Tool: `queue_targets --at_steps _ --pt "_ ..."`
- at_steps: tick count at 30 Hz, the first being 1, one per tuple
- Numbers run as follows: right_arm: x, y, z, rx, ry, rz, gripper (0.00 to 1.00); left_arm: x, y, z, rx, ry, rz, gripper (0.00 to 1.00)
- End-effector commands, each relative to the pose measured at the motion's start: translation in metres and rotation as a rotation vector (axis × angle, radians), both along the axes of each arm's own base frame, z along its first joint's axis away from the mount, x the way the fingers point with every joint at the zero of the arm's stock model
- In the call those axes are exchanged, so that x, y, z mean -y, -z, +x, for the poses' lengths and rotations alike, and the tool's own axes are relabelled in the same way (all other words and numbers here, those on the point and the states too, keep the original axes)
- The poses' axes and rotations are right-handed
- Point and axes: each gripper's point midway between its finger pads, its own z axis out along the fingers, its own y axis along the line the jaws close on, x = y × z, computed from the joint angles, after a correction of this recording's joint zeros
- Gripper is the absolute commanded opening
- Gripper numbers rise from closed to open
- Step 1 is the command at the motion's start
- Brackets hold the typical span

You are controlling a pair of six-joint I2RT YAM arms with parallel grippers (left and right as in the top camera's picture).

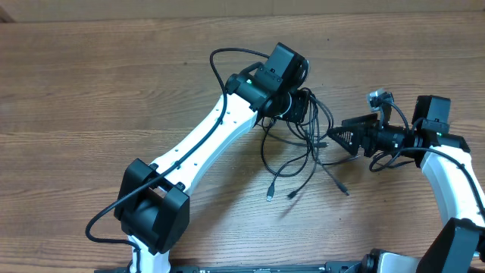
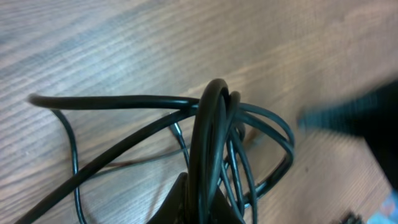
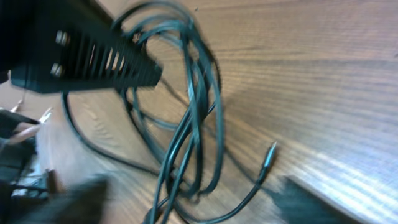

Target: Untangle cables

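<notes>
Step in hand: lifting and spreading the tangle. One arm holds the bunch up while the other comes in for a strand, as I judge it.
Cables (image 1: 305,148): thin black wires right of the tabletop's centre, toward its right edge. The upper loops are gathered at the left arm, and the loose tails trail down toward the near edge.
Plugs (image 1: 270,196): small ends hanging above the wood and apart from one another (three can be made out from overhead).
Left gripper (image 1: 301,106): jaws together, clamped on the looped top of the cables. Its wrist view shows several loops draped over the closed tips.
Right gripper (image 1: 345,135): jaws apart with nothing in them, just beside the bunch on its right. Its wrist view is blurred.
Next move: probably close the right jaws on one single strand and draw it rightward, away from the held knot. Catching two wires together would only tighten the tangle.
Tabletop (image 1: 106,83): pale wood grain, matte, bare around the arms.
Room: some clutter shows beyond the table's edges.
</notes>
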Motion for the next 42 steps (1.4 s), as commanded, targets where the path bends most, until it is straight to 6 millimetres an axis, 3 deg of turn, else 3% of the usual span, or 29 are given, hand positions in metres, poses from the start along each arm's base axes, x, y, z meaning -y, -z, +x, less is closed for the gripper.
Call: queue_targets --at_steps 1,8,16,17,21,22,25,27,28,38,40,42 --pt "0.001 -0.005 0.006 0.038 -0.002 -0.012 1.0 0.007 -0.001 -0.015 -0.021 0.109 -0.027 0.04" --pt "0.003 -0.01 0.014 0.093 -0.002 -0.027 1.0 0.021 -0.01 -0.035 -0.101 0.186 -0.129 0.04" --pt "-0.001 -0.01 0.014 0.096 -0.014 -0.027 1.0 0.025 -0.012 -0.036 -0.16 0.114 -0.157 0.04" --pt "-0.002 -0.01 0.013 0.097 -0.018 -0.027 0.96 0.027 -0.013 -0.036 -0.16 0.11 -0.162 0.04" --pt "-0.011 -0.011 0.013 0.11 -0.046 -0.03 0.48 0.037 -0.016 -0.04 -0.146 0.128 -0.174 0.04" --pt "-0.012 -0.011 0.013 0.112 -0.052 -0.03 0.4 0.038 -0.016 -0.042 -0.145 0.133 -0.175 0.04" --pt "-0.017 -0.012 0.013 0.123 -0.065 -0.032 0.3 0.043 -0.017 -0.046 -0.14 0.146 -0.178 0.04" --pt "-0.018 -0.012 0.014 0.129 -0.07 -0.033 0.16 0.045 -0.017 -0.048 -0.139 0.152 -0.179 0.04" --pt "-0.018 -0.012 0.014 0.132 -0.071 -0.034 0.04 0.046 -0.017 -0.048 -0.139 0.154 -0.179 0.04" --pt "-0.018 -0.012 0.014 0.131 -0.071 -0.034 0.05 0.044 -0.015 -0.045 -0.132 0.131 -0.163 0.04" --pt "-0.018 -0.013 0.014 0.131 -0.071 -0.033 0.27 0.043 -0.015 -0.044 -0.131 0.121 -0.158 0.04" --pt "-0.018 -0.012 0.014 0.131 -0.071 -0.033 0.29 0.042 -0.013 -0.041 -0.126 0.1 -0.146 0.04"
